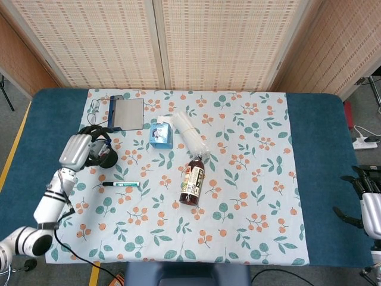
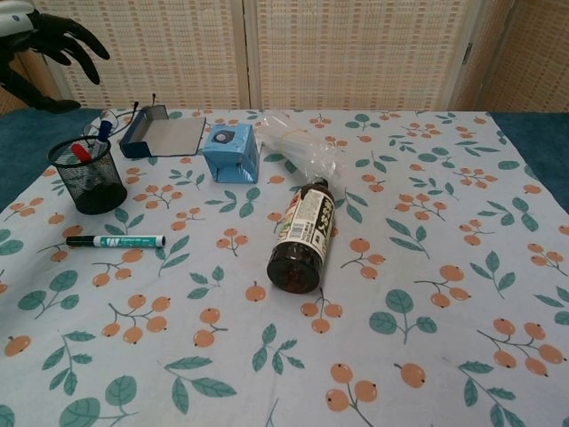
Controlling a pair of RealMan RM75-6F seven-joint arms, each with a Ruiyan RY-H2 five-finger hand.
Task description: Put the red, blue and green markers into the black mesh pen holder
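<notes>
The black mesh pen holder [image 2: 87, 175] stands upright on the floral tablecloth [image 2: 427, 267], and everything else is placed from it. Inside it lean the red marker [image 2: 80, 152] and the blue marker [image 2: 104, 125], their caps showing above the rim. The green marker [image 2: 116, 241] lies flat on the cloth just in front of the holder, on the robot's side, its dark cap pointing away from the bottle.

The left hand [image 2: 40, 40] hangs in the air above and behind the holder, fingers spread apart and holding nothing (in the head view it overlaps the holder [image 1: 106, 158], so the gap between them shows only from the chest camera). The right hand [image 1: 368, 199] hangs in the air far across the table from the holder, at the edge of the blue table [image 1: 321, 149] surface; whether its fingers are apart or curled in I cannot tell.

Just behind the holder lies a blue tray [image 2: 164, 133]. Further along to that side sits a small blue tissue box [image 2: 233, 152], then a crumpled clear plastic bag [image 2: 298, 147]. A dark bottle [image 2: 302, 236] lies on its side well apart from the holder, toward the middle of the cloth.
</notes>
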